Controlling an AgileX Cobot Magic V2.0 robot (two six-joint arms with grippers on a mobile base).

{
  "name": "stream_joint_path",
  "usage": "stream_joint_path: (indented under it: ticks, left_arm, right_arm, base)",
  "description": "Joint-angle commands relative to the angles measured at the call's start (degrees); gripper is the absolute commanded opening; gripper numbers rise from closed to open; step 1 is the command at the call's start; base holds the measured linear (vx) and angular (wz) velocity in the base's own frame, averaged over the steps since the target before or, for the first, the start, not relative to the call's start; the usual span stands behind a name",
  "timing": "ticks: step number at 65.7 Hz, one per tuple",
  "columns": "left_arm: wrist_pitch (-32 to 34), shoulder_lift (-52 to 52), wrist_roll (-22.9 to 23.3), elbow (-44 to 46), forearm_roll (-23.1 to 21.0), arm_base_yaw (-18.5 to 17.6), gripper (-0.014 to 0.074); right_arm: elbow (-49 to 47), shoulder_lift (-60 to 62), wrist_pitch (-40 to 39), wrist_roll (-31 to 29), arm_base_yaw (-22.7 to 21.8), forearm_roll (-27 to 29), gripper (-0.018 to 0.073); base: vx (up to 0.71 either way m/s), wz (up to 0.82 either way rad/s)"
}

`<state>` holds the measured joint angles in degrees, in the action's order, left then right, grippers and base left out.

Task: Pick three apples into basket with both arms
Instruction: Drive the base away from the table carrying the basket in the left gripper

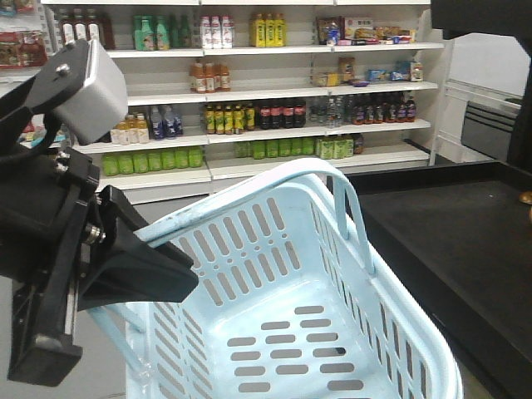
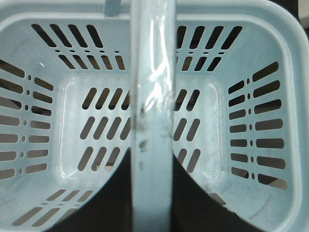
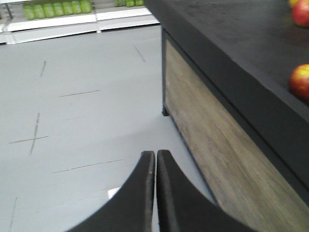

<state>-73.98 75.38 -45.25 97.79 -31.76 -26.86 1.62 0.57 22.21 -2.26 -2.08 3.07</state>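
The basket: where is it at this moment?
In the front view the basket fills the lower middle, left of the black counter and in front of the shelves. The left gripper has its jaws closed around the handle.

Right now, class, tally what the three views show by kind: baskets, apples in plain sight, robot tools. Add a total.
Basket: 1
Apples: 2 clear on the counter; a sliver at the frame edge may be a third
Tools: 2, left tool and right tool
Total: 5
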Motion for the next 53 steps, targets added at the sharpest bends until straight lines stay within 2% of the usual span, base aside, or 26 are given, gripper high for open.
stream_joint_path:
  ticks: [1,53]
  left_arm:
    - [3.6,-1.5,0.5,1.9,-3.4,-0.2,-0.0008]
    - [3.6,-1.5,0.5,1.9,-3.4,-0.2,-0.0008]
  right_arm:
    - [-0.2,0.5,-4.1,-0.4,-0.4,-0.1,-0.0004]
    - [-0.2,0.5,-4.1,-0.4,-0.4,-0.1,-0.0004]
  base:
    - [-0.03,0.37]
    - [0.07,0.19]
